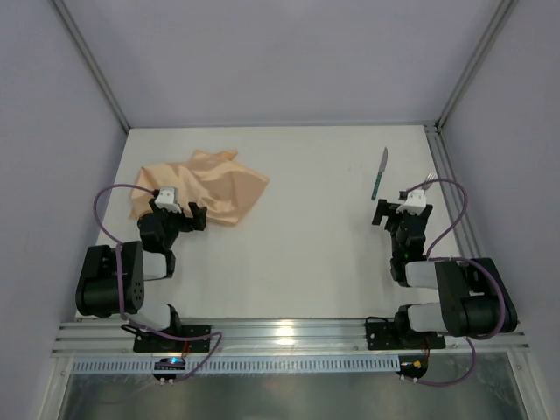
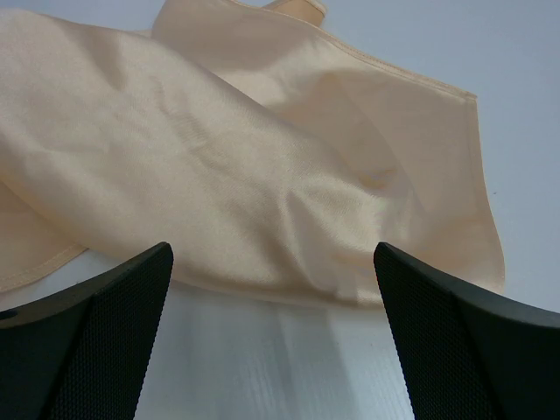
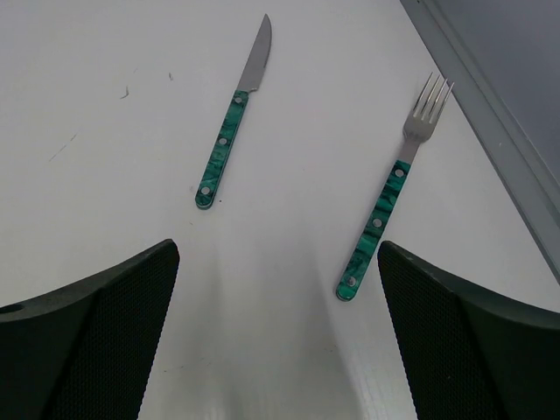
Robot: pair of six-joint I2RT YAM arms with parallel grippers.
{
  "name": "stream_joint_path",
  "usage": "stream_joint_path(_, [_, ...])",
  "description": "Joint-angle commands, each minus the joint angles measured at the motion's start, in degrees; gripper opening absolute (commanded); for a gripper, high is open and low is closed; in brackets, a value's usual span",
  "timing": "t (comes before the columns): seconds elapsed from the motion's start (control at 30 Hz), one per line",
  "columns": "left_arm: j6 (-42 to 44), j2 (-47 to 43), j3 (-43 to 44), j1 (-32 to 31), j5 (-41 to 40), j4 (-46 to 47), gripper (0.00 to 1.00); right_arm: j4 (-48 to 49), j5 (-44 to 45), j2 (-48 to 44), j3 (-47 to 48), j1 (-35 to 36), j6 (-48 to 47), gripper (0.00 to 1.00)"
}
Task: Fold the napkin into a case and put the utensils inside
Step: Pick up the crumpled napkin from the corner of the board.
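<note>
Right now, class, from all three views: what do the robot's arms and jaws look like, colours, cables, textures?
The left arm and right arm match: bulky black joints with pale grey link segments. A thin purple cable loops along each, and a white block sits at each wrist. The jaws are black wedges with a fine dotted texture.

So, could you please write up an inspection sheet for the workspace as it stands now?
Surface: white table, a few faint dark marks.
Job's things: napkin crumpled, not folded, on the left arm's side; knife and fork lying apart on the right arm's side.
Clutter: nothing seen.
Grippers: left gripper open, fingers empty, facing the napkin; right gripper open, fingers empty, facing the utensils.
Cables: a purple cable loops by the left arm, another by the right.
Surroundings: pale walls, metal frame posts, metal rail at the near edge.
</note>
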Motion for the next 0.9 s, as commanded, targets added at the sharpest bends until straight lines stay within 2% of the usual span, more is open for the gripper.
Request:
stream_joint_path(0.0, [1.4,-0.1,1.3,-0.2,-0.9,1.9,0.99,-8.2,0.2,-7.6,4.8,-0.3,-0.3,0.99])
stream_joint_path(0.07, [1.4,-0.2,1.3,-0.2,-1.0,1.8,0.99,-19.8,0.9,-12.7,9.7,-0.3,3.9,0.99])
stream_joint_path(0.1, [1.4,-0.1,1.3,-0.2,-0.9,1.8,0.99,-21.9,-0.3,-17.3,10.8,-0.5,7.8,0.99])
stream_joint_path(0.13, [1.4,-0.1,1.4,-0.2,-0.8,1.6,0.99,-22.6,-3.9,-19.2,12.5,-0.6,11.2,0.99])
stream_joint_path(0.17, [1.4,0.0,1.5,-0.2,-0.8,1.5,0.99,-22.9,-12.4,-20.6,13.4,-0.6,13.2,0.99])
stream_joint_path(0.2, [1.4,-0.2,1.2,-0.2,-0.8,2.0,0.99,-23.4,-16.5,-22.0,14.3,-0.5,15.9,0.99])
stream_joint_path(0.27, [0.6,-1.2,1.0,0.2,-2.5,0.2,0.99,-26.8,-24.6,-21.4,18.8,0.1,21.8,0.9])
stream_joint_path(0.3, [-0.6,-4.9,2.3,0.4,-0.6,-1.3,0.99,-29.5,-26.2,-20.2,23.3,0.9,22.1,0.86])
stream_joint_path(0.33, [-0.8,-8.5,4.5,1.5,1.1,-7.5,0.99,-36.6,-26.7,-19.7,25.7,2.2,22.0,0.81])
stream_joint_path(0.37, [-0.4,-12.5,7.8,2.2,0.2,-25.2,0.99,-40.3,-26.0,-19.1,27.9,3.7,19.9,0.8])
stream_joint_path(0.4, [2.2,-19.5,16.0,2.3,-0.9,-34.3,0.99,-43.4,-21.9,-18.5,31.7,8.1,18.5,0.8])
stream_joint_path(0.47, [9.1,-22.2,23.9,2.3,-4.3,-47.4,0.99,-50.6,-16.9,-17.1,34.8,12.9,15.7,0.8])
stream_joint_path(0.5, [12.1,-21.8,28.0,2.3,-6.3,-60.8,0.99,-52.1,-14.8,-16.6,37.1,16.4,14.0,0.8])
stream_joint_path(0.53, [17.3,-19.7,34.3,2.3,-8.4,-67.0,0.94,-54.2,-14.6,-15.6,37.9,17.6,13.9,0.8])
stream_joint_path(0.6, [22.1,-17.0,37.9,2.3,-14.9,-79.0,0.75,-54.9,-14.8,-14.9,39.0,19.4,14.8,0.79])
stream_joint_path(0.63, [24.0,-14.4,38.9,2.3,-16.8,-81.8,0.55,-55.3,-15.2,-14.5,39.2,20.6,15.1,0.79])
stream_joint_path(0.67, [26.8,-12.9,39.7,2.4,-18.7,-84.0,0.5,-55.8,-15.5,-13.8,39.4,21.4,15.1,0.78])
stream_joint_path(0.77, [30.1,-9.6,39.0,3.4,-22.8,-87.7,0.49,-57.0,-15.2,-11.9,39.8,24.1,14.5,0.78])
stream_joint_path(0.87, [32.4,-6.8,38.3,4.2,-27.6,-86.5,0.59,-58.8,-15.5,-10.0,40.8,25.9,13.8,0.78])
